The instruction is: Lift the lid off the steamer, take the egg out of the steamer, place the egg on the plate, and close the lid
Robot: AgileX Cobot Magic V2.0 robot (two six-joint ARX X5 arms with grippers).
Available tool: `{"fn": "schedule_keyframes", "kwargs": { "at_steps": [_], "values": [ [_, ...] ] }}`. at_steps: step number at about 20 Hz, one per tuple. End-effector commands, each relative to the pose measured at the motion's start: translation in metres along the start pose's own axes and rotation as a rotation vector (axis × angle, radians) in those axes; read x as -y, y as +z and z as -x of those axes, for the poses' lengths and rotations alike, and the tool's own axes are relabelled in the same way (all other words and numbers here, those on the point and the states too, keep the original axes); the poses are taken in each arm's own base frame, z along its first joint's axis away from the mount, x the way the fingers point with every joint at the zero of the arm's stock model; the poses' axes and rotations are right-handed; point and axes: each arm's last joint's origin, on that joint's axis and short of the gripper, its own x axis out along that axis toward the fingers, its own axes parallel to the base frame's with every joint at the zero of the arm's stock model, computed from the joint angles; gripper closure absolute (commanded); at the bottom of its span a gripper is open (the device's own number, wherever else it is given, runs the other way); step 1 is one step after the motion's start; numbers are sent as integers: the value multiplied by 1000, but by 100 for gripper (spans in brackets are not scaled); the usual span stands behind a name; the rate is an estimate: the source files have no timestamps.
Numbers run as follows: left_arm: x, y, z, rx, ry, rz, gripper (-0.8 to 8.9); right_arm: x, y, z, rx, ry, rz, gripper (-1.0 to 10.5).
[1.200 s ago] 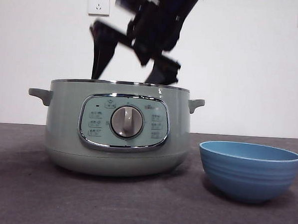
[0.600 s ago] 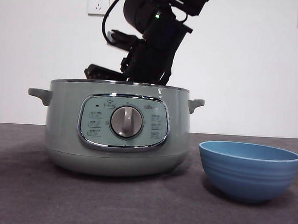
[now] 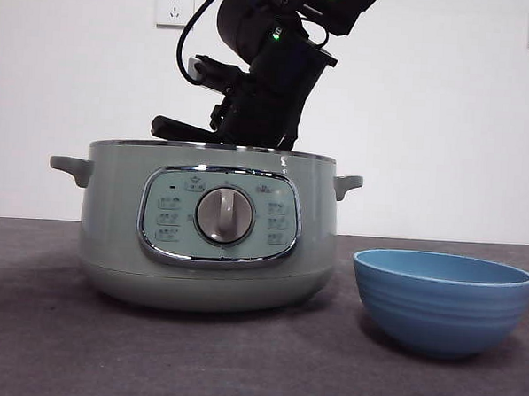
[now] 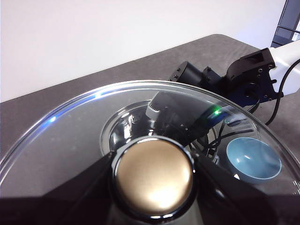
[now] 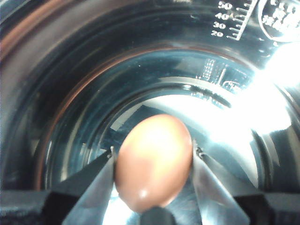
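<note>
**Operator:** While the right gripper is down inside the steamer, what does it hold, and which way does the next move run?

**Technician:** It holds the egg, one jaw pressed against each flank. Between the jaws, the egg's long axis runs roughly along their length. The egg sits low in the shiny inner pot, so the first move must be straight up, clear of the chrome rim. The plate stands on the table just beside the steamer, on the side of the steamer's far handle as the front view shows it. After the lift, travel runs sideways toward that plate.

**Operator:** And the left gripper?

**Technician:** Its jaws are closed on the knob of the lid, which it holds in the air away from the pot. Through the glass, the left wrist view shows the other arm reaching into the open steamer, with the plate beyond.

**Operator:** What does each view add?

**Technician:** Only the right wrist view shows the egg and the grip. The front view shows the dark arm entering the pot from above, but the wall hides the jaws and egg. How firmly the egg is seated is uncertain: glare washes out part of the pot floor.
</note>
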Motion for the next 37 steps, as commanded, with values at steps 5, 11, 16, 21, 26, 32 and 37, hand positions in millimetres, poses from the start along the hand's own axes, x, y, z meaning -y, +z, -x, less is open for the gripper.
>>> {"fn": "schedule_keyframes", "kwargs": {
  "at_steps": [5,11,16,21,26,32,37],
  "values": [
    [0,5,4,61,-3,0,822,-6,20,49,121,13,0,959],
    [0,5,4,62,-3,0,822,-9,10,207,209,-119,56,959],
    [0,5,4,61,-3,1,822,1,-29,271,135,-225,36,959],
    [0,5,4,61,-4,1,822,9,-71,247,41,-238,5,959],
    [0,4,4,55,-5,1,822,16,-112,192,-39,-239,-13,959],
    [0,4,4,47,-6,2,822,28,-136,153,-55,-257,-51,959],
    [0,3,4,46,-7,2,822,42,-141,126,-101,-237,-84,959]
  ]
}}
